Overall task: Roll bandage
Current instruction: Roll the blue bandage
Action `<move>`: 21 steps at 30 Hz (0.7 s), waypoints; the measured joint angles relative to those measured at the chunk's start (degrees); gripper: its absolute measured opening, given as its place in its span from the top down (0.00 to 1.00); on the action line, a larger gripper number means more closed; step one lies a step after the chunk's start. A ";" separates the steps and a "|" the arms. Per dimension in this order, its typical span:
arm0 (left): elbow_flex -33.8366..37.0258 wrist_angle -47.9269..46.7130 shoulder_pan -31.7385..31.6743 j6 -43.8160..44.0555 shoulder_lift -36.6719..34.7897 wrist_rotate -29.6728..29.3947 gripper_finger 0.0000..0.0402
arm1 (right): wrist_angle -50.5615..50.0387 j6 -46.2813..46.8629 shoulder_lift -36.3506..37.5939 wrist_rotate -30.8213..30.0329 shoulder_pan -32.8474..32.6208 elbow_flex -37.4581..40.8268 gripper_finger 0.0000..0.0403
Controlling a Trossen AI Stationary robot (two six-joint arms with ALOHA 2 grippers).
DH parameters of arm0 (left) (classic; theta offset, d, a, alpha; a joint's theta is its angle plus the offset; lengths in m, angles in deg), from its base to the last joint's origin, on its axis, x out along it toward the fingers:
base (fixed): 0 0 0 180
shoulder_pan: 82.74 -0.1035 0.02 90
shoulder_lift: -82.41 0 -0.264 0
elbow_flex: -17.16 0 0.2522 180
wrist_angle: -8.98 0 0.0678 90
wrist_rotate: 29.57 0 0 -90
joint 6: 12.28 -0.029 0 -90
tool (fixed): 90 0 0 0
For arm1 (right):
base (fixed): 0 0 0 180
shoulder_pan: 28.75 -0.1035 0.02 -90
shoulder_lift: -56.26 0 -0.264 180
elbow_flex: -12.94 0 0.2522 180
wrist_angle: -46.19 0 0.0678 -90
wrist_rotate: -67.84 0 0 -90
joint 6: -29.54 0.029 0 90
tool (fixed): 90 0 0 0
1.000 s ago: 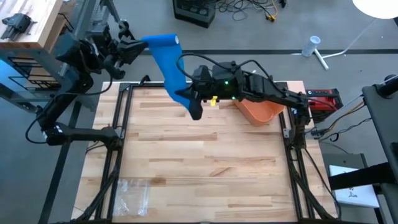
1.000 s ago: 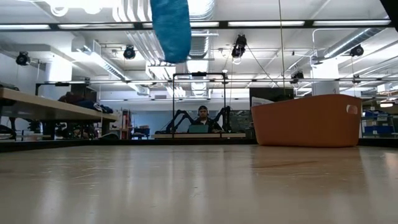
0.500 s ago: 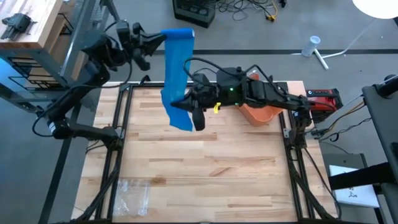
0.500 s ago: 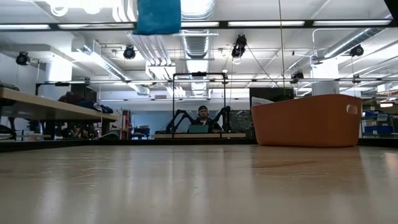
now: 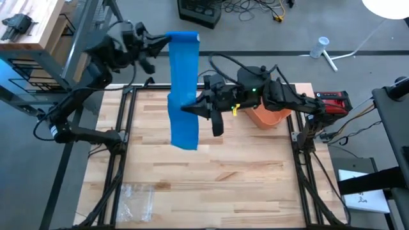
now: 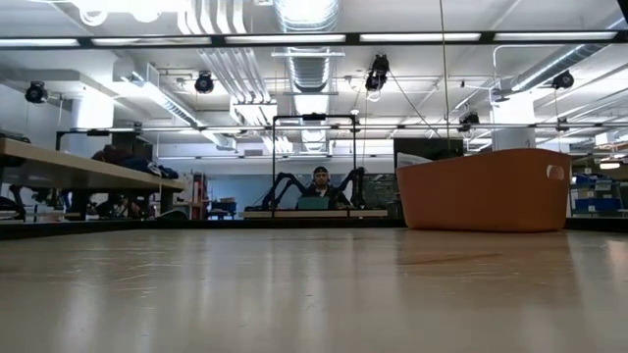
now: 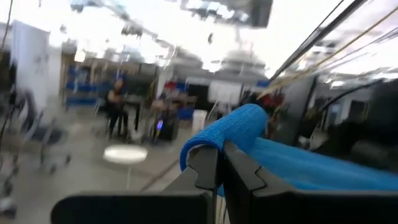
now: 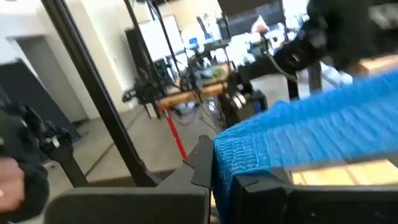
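Wooden tabletop (image 5: 211,172), frame centre | blue bandage (image 5: 183,89) held taut above | left gripper (image 5: 160,43) fingers clamped on upper end | right gripper (image 5: 192,107) fingers clamped mid-strip | rolling well: keep tension even, edges aligned.

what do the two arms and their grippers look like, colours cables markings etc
Both arms are dark, near-black jointed links. The right arm has black cables looping over it, a green light and a small yellow tag by the wrist. The left arm trails black cable along its lower link. Each gripper, left and right, ends in two flat, angular black fingers.
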 joint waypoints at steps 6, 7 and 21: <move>0.00 3.78 -0.07 2.84 -4.44 5.69 1.00 | -5.67 -2.09 -0.13 -8.09 0.46 0.04 0.93; 0.00 3.90 -0.04 2.95 -5.19 6.10 1.00 | -5.53 -2.68 -0.40 -8.71 0.66 0.04 0.90; 0.00 6.29 -0.04 6.32 -11.37 8.36 1.00 | -5.60 -7.58 -2.73 -15.92 4.96 0.63 0.52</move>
